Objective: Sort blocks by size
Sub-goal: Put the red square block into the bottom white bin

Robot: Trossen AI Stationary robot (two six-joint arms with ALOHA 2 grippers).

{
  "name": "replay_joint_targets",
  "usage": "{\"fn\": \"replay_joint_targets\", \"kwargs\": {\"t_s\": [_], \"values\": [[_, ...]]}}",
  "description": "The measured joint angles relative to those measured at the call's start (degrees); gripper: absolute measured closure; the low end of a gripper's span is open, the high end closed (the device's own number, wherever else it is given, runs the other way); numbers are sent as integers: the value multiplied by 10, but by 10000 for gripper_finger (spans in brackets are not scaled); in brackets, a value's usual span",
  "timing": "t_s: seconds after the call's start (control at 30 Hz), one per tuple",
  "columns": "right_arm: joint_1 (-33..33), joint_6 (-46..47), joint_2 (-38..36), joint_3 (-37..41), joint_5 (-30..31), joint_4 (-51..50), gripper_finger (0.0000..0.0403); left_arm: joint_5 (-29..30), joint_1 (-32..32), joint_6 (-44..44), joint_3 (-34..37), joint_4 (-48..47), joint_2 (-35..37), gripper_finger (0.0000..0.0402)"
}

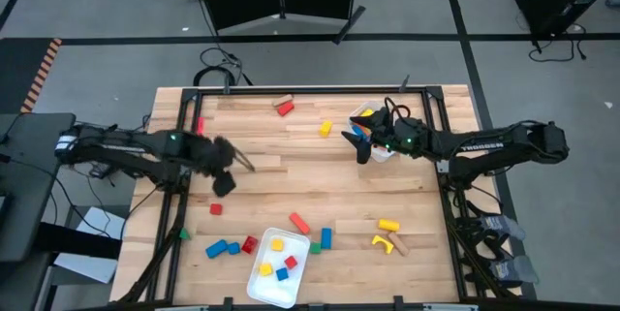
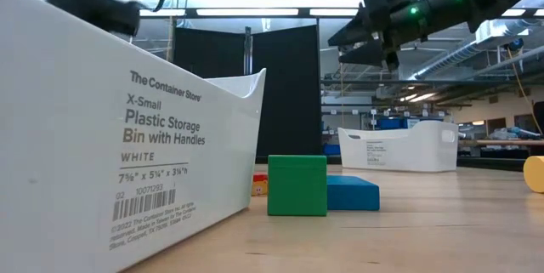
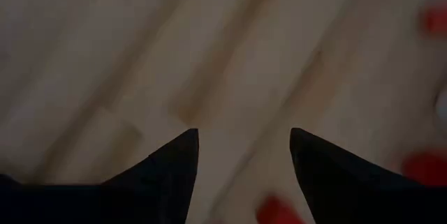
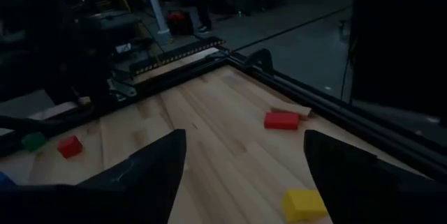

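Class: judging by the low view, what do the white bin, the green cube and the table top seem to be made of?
White bin: plastic, smooth matte; its printed label says "Plastic Storage Bin".
Green cube: probably painted wood; flat, opaque colour, crisp edges.
Table top: wood, light planks with visible grain.

We see a white storage bin (image 2: 127,137) looming near left, a green cube (image 2: 297,185) touching a blue block (image 2: 353,193) on the bench (image 2: 408,230), and another white bin (image 2: 399,148) far right.

Two trays on one desk, blocks scattered between.
A white plastic tray (image 1: 278,270) at the desk's (image 1: 291,171) front edge holds small wooden blocks (image 1: 282,261); another white tray (image 1: 369,115) sits far right, under the right gripper (image 1: 362,146).
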State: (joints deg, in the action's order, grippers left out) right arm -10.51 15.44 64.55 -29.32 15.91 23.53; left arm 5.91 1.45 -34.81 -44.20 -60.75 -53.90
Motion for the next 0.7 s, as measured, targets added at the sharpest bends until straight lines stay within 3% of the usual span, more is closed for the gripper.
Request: {"fn": "replay_joint_targets", "kwargs": {"t_s": [0.23,0.53,0.7], "values": [[12,0,0,0,7,0,102,-85,115,42,26,-6,-72,133],[23,0,0,0,9,0,107,-86,203,73,35,14,-145,57],[23,-2,0,0,10,0,107,-85,221,47,69,18,-178,42]]}}
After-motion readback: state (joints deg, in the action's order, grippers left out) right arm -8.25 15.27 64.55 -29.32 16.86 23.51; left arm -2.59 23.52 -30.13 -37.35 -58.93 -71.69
